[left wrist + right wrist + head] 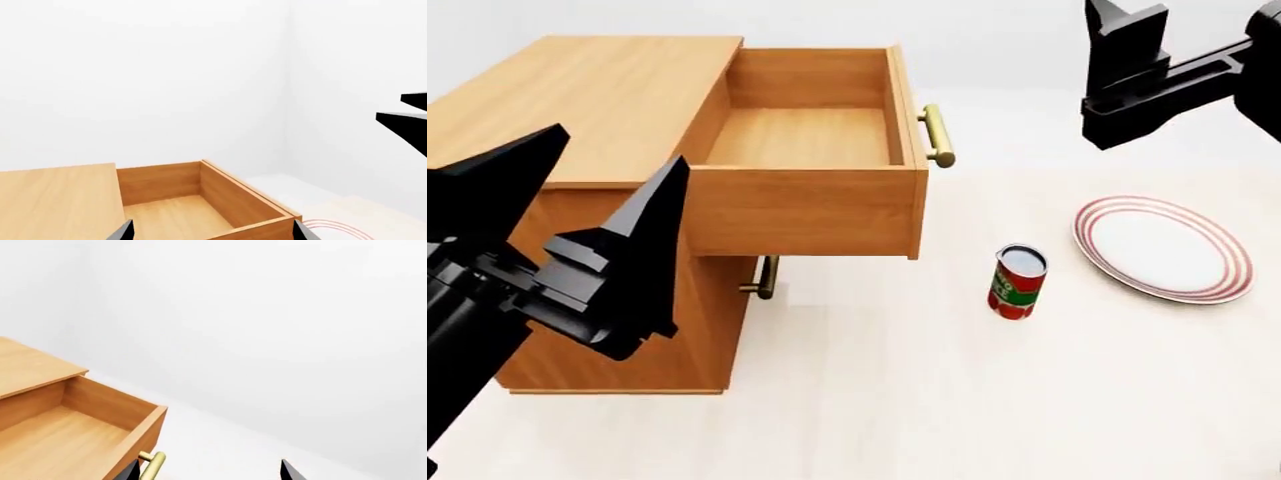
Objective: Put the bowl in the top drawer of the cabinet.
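Top drawer (807, 140) | light-brown wood | pulled open | seemingly bare inside

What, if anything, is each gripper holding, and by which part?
Nothing is held. The left gripper and right gripper are both open, with only air between their fingertips; the top drawer stands open and empty.

We are seeing a light-brown wood-grain cabinet (601, 110), its brass handle (938, 136), a white plate (1164, 248) ringed in red, and a red can (1016, 283) labelled green.
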